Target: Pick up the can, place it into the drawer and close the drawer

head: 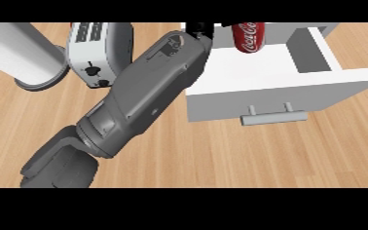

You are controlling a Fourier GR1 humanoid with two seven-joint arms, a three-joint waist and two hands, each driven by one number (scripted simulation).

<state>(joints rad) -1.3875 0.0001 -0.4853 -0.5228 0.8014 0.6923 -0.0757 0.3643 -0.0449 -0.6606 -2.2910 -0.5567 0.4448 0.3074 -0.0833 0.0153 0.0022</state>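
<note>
A red cola can [248,37] shows at the view's top edge, over the inside of the open white drawer [259,70]. My left hand [202,29] is at the can's left side, mostly cut off by the top edge. Its black fingers [223,26] stop just left of the can. The grey left forearm [147,90] runs diagonally from the lower left up to the hand and hides the drawer's left end. The drawer's front panel carries a grey bar handle [274,118] facing me. My right hand does not show.
A white and silver toaster [92,53] stands left of the forearm. A tall pale cylinder [28,56] stands at the far left. The drawer's raised right wall [315,51] borders its inside. Bare wooden counter [237,156] lies in front of the drawer.
</note>
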